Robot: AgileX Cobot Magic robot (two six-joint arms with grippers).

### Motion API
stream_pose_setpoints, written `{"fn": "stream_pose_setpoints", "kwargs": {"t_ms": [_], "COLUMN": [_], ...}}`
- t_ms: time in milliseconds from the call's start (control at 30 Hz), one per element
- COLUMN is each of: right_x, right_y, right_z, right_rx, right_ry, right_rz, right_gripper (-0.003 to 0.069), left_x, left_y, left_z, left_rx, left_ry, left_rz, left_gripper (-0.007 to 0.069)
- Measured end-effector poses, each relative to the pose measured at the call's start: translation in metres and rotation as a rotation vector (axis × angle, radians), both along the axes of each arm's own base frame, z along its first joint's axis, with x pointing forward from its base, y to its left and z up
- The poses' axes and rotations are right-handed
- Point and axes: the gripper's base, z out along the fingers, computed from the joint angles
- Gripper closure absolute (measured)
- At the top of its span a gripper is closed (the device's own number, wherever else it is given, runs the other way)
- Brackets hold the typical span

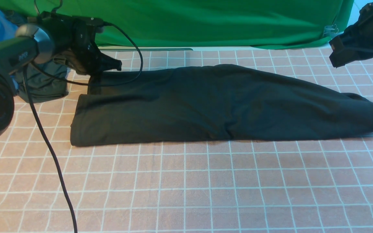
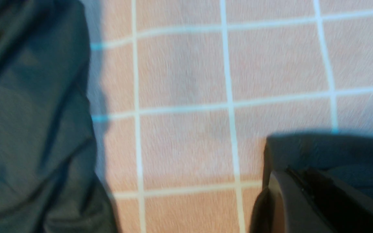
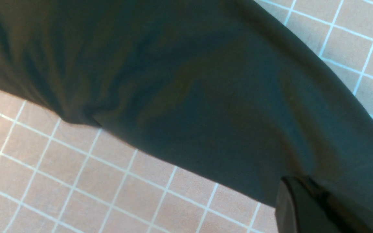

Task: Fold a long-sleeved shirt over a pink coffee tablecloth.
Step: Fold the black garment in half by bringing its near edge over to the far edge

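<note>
The long-sleeved shirt (image 1: 222,103) lies folded into a long dark band across the pink coffee tablecloth (image 1: 186,187), its narrower end at the right. My left gripper (image 1: 117,64) hovers at the shirt's far left corner. In the left wrist view its fingers (image 2: 290,171) are pressed together beside the shirt's edge (image 2: 335,152), with no cloth seen between them. My right gripper (image 1: 335,55) hangs raised above the shirt's right end. In the right wrist view it (image 3: 303,183) is shut and empty over the shirt (image 3: 189,81).
A bright green fabric (image 1: 206,22) hangs along the back. A smaller dark garment (image 1: 44,84) bunched with blue cloth sits at the far left, close to my left arm. A black cable (image 1: 50,152) trails down over the near left of the cloth.
</note>
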Motion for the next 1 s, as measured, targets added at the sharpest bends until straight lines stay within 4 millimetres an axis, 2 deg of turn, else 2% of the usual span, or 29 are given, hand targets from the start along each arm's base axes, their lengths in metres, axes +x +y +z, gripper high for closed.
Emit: {"fn": "stream_pose_setpoints", "kwargs": {"t_ms": [133, 667, 767, 900, 933, 1000], "right_x": [0.000, 0.000, 0.000, 0.000, 0.001, 0.002], "right_y": [0.000, 0.000, 0.000, 0.000, 0.000, -0.001], "right_z": [0.000, 0.001, 0.001, 0.001, 0.001, 0.001], "right_rx": [0.001, 0.007, 0.007, 0.002, -0.002, -0.013], "right_ry": [-0.001, -0.006, -0.006, -0.009, -0.013, -0.022], "right_rz": [0.000, -0.002, -0.001, 0.006, 0.010, -0.004], "right_gripper": [0.0623, 0.0623, 0.0623, 0.0623, 0.0623, 0.0623], "left_x": [0.004, 0.011, 0.011, 0.007, 0.002, -0.007], "left_y": [0.000, 0.000, 0.003, 0.007, 0.008, 0.007], "left_z": [0.014, 0.015, 0.018, 0.035, 0.050, 0.068], "left_rx": [0.003, 0.050, 0.081, 0.069, 0.031, -0.056], "left_ry": [-0.087, -0.171, -0.179, -0.205, -0.221, -0.210], "left_rz": [-0.017, -0.062, -0.050, 0.021, 0.073, 0.141], "left_gripper": [0.0576, 0.0569, 0.0519, 0.0445, 0.0413, 0.0412]}}
